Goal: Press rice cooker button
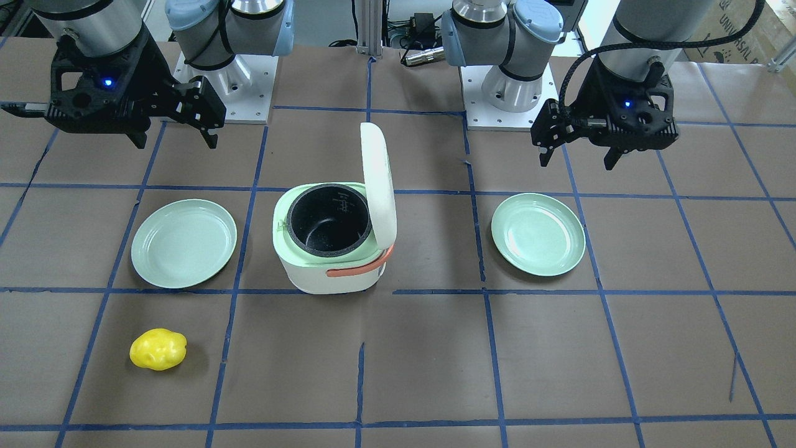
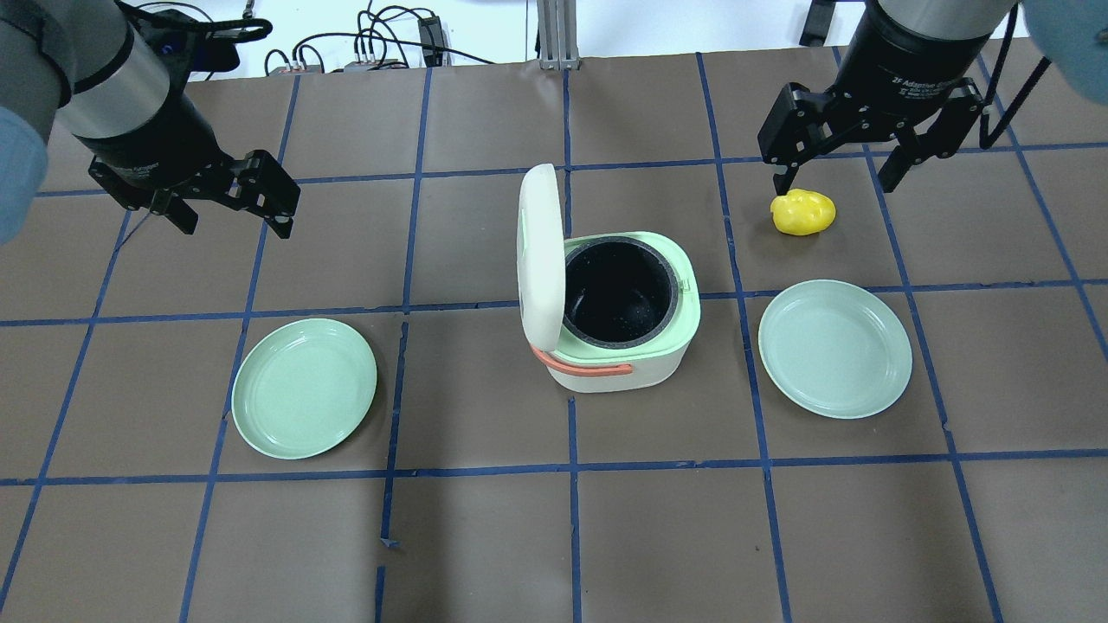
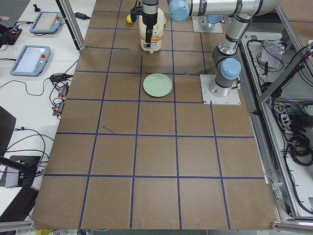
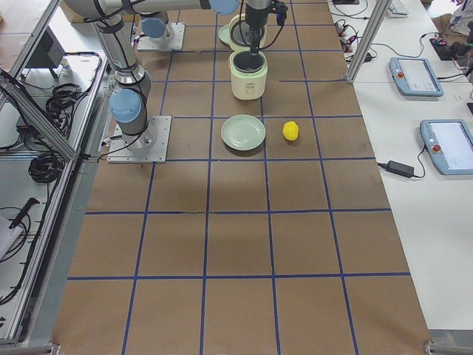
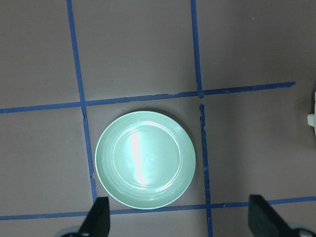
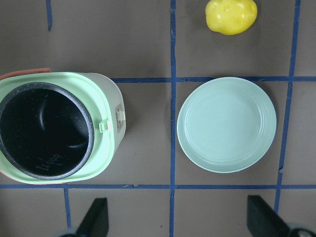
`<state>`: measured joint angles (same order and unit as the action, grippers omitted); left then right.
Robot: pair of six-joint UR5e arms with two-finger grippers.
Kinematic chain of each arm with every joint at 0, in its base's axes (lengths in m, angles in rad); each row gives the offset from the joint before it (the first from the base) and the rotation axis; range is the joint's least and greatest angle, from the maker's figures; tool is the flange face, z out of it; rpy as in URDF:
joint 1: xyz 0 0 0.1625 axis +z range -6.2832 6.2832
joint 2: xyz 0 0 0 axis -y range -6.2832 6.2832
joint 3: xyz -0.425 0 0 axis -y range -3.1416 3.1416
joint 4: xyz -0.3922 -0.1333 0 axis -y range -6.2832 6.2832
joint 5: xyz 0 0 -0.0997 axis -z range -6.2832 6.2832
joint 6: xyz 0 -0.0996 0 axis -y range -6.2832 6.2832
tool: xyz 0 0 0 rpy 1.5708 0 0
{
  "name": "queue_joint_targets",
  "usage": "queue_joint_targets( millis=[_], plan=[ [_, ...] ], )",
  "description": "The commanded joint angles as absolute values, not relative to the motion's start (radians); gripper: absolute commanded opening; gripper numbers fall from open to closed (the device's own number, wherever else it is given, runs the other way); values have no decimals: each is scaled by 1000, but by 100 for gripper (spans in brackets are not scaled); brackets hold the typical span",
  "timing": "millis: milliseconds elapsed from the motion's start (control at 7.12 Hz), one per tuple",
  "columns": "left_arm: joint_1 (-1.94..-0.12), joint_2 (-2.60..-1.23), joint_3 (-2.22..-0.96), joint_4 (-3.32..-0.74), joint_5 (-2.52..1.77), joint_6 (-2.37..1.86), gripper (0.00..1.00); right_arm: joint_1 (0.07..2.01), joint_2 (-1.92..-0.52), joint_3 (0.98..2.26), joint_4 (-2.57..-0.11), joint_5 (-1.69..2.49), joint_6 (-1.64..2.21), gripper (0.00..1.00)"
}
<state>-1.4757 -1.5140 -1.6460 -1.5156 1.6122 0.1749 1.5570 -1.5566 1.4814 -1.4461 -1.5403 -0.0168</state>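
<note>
Rice cooker (image 2: 619,320): centre of table (image 2: 485,536), lid (image 2: 538,251) standing open, pot (image 2: 619,290) empty. Left gripper (image 2: 232,216), right gripper (image 2: 833,177): jaws spread, holding nothing, hovering well apart on either side, likely parked clear before any press

one cooker (image 2: 666,362) at centre. two plates: one plate (image 2: 304,387) lower left, the other plate (image 2: 834,348) right of centre. one yellow potato (image 2: 803,213) upper right. two grippers: left gripper (image 2: 235,227) upper left, right gripper (image 2: 833,183) upper right.
</note>
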Motion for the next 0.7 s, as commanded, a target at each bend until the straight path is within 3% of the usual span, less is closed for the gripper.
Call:
queue_joint_targets(
  millis=[0,561],
  plan=[
    [-1476,-1514,-1646,-1516,1612,175,100,1557,-1555,1482,-1447,-1540,-17,100],
    [-1476,-1514,-1646,-1516,1612,175,100,1559,-1554,1482,-1453,-1540,-17,100]
  ],
)
